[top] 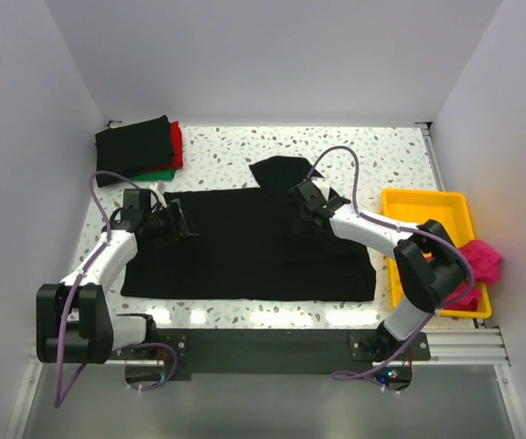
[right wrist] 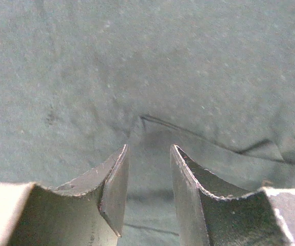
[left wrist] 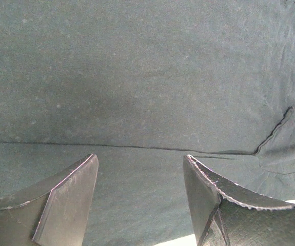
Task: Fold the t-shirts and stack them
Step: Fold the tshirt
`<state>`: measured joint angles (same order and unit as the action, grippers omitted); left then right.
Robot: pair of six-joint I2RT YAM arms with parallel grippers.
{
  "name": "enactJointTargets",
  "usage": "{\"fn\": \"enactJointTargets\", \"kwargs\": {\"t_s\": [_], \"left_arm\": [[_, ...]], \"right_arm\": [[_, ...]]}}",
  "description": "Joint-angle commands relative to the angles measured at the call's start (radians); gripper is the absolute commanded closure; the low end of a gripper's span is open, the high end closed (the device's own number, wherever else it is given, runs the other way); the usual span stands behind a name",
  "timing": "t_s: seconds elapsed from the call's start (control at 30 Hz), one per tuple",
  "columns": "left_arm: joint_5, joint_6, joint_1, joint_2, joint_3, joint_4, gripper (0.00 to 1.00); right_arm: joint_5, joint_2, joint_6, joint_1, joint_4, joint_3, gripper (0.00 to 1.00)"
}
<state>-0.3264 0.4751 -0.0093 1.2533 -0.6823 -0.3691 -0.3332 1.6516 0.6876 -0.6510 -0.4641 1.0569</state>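
In the left wrist view the two fingers [left wrist: 65, 200] of the left gripper [left wrist: 140, 157] stand wide apart just over black cloth, with nothing between them. In the right wrist view the right gripper [right wrist: 149, 146] has its fingers [right wrist: 114, 189] closer together, with a narrow gap left and no cloth visibly clamped; a small pucker of cloth lies just in front of the tips. There are two arms, one yellow tray [top: 427, 203] and five t-shirts to count. One black t-shirt [top: 244, 256] is spread flat in the middle of the speckled table [top: 226, 151]. Its long axis runs from left to right, and one flap, seemingly a sleeve, sticks out toward the far side; which end holds the collar I cannot tell. Three folded shirts make a pile in the far left corner: a black one [top: 134, 146] on top, a red one [top: 177, 146] under it and a green one [top: 157, 174] at the bottom. The pink shirt [top: 482, 261] lies crumpled over the right rim of the tray. The left arm reaches forward from its base and bends inward over the left end of the spread shirt. The right arm folds back at the elbow above the tray and stretches left, its gripper over the far right part of that shirt
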Motion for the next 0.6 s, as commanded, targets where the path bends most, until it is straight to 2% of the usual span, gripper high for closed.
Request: {"fn": "enactJointTargets", "kwargs": {"t_s": [0.0, 0.57], "left_arm": [[-0.019, -0.024, -0.004, -0.015, -0.003, 0.032, 0.28], [-0.025, -0.026, -0.006, -0.012, 0.0, 0.033, 0.28]], "right_arm": [[-0.056, 0.042, 0.007, -0.009, 0.018, 0.046, 0.59], [-0.066, 0.099, 0.016, -0.019, 0.042, 0.055, 0.61]]}}
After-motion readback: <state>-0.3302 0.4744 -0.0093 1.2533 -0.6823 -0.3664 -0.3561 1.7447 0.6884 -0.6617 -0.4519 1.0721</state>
